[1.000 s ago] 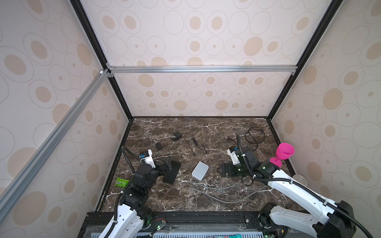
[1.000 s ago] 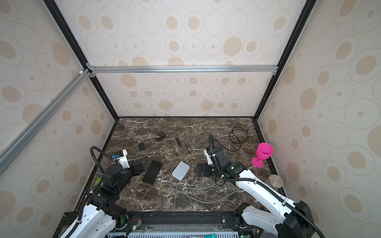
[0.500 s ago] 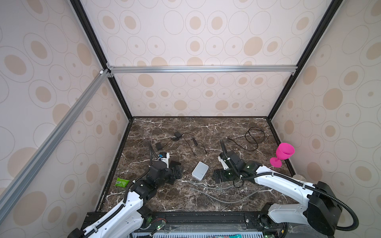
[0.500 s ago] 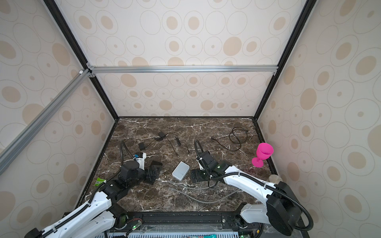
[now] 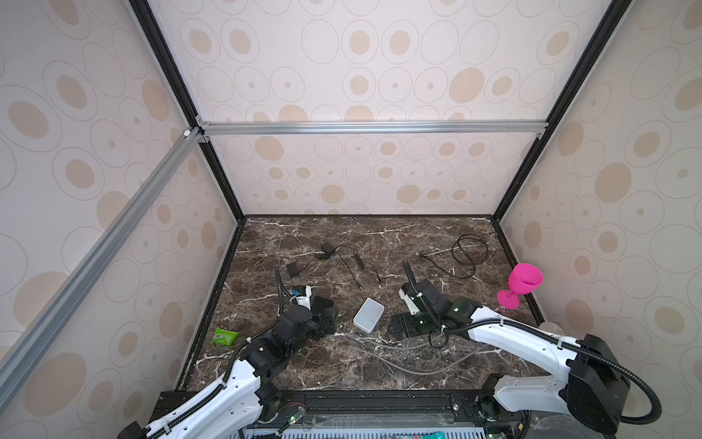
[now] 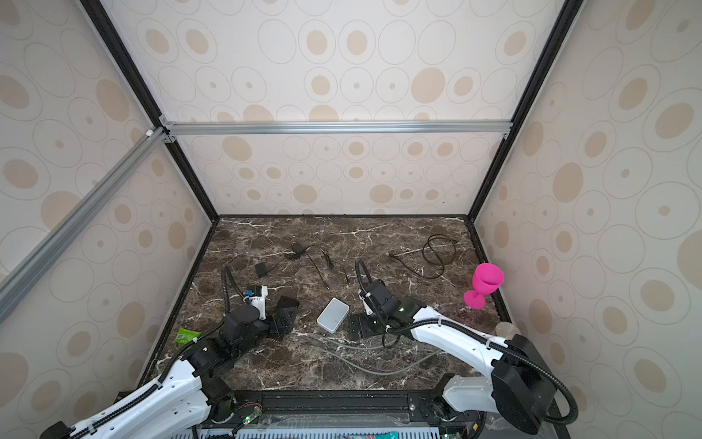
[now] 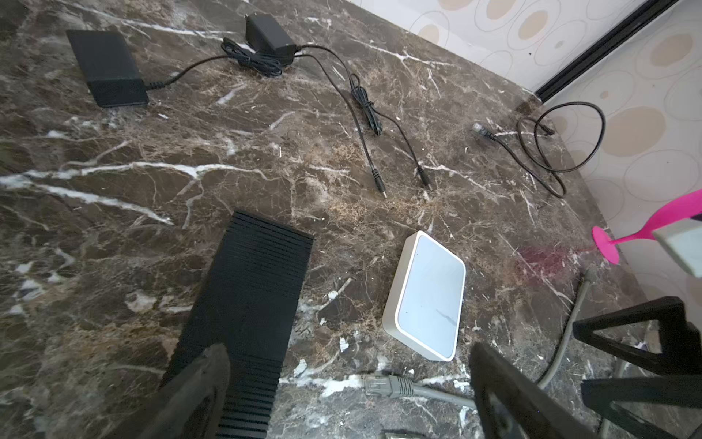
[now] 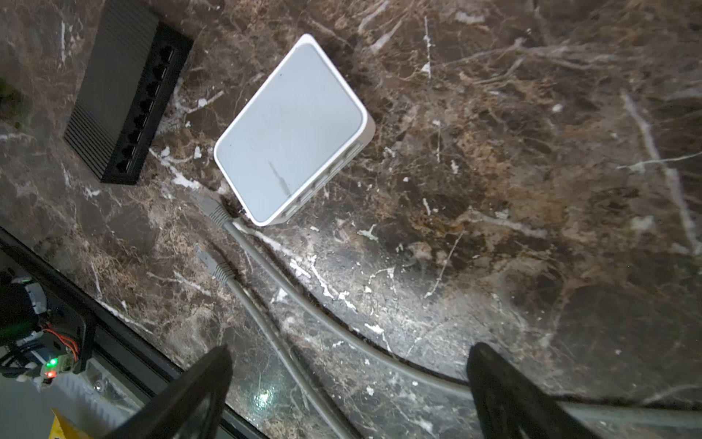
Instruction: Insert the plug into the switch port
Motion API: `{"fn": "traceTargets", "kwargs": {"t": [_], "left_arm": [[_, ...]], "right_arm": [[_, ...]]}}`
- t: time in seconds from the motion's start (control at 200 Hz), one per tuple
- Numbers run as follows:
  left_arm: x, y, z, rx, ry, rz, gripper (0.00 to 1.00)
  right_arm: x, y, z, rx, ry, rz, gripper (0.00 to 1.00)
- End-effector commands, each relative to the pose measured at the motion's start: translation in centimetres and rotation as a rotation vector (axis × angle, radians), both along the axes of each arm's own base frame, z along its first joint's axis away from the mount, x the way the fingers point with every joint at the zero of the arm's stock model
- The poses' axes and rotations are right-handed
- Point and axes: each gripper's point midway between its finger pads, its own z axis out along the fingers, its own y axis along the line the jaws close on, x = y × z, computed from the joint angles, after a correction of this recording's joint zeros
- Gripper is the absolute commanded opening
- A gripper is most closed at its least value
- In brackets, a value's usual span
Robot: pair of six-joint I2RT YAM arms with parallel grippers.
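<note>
Cream oval-dotted walls [image 5: 380, 171] box in a dark brown marble bench [image 5: 342, 235]. A grey cable plug [image 8: 214, 211] lies flat on it, just beside a corner of the white rounded plastic switch [image 8: 288, 125]. The left end effector [image 7: 348, 349] and right end effector [image 8: 351, 349] hang released, empty.

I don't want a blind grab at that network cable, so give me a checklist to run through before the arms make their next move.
1. Left gripper open and empty: ok.
2. Right gripper open and empty: ok.
3. Grey plug loose on the table, in no port: ok.
4. Room around that plug: not ok. It lies close against a corner of the white box, and a second plug lies nearby.
5. Black switch ports unblocked: ok, the row looks empty in the right wrist view.
6. Plug's latch side: cannot tell.
</note>
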Motion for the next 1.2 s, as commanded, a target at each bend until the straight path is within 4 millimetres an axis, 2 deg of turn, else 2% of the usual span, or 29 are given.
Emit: {"fn": "traceTargets", "kwargs": {"t": [0.0, 0.185, 0.355, 0.55, 0.675, 0.775, 1.035, 1.195], "left_arm": [[0.1, 0.1, -1.1, 0.010, 0.048, 0.020, 0.98], [0.6, 0.3, -2.4, 0.036, 0.078, 0.018, 0.97], [1.0, 1.0, -3.2, 0.044, 0.101, 0.029, 0.95], [1.1, 3.4, -3.9, 0.142, 0.137, 0.068, 0.93], [1.4, 3.3, -3.9, 0.170, 0.149, 0.058, 0.86], [1.6, 3.2, -4.7, 0.199, 0.177, 0.041, 0.85], [1.7, 3.4, -6.1, 0.208, 0.222, 0.041, 0.86], [1.8, 3.2, -7.2, 0.206, 0.265, 0.022, 0.94]], "right_arm": [[-0.7, 1.6, 1.6, -0.025, -0.067, 0.077, 0.99], [-2.6, 5.0, 1.3, -0.128, -0.109, 0.232, 0.92], [-3.0, 7.1, 0.2, -0.203, -0.080, 0.313, 0.83], [-3.0, 8.2, -0.7, -0.231, -0.044, 0.359, 0.74], [-3.1, 8.9, -1.4, -0.243, -0.014, 0.386, 0.69], [-3.1, 9.2, -1.9, -0.261, 0.007, 0.396, 0.68], [-3.0, 9.3, -2.0, -0.272, 0.004, 0.401, 0.66], [-3.0, 9.1, -2.0, -0.268, 0.000, 0.398, 0.69]]}}
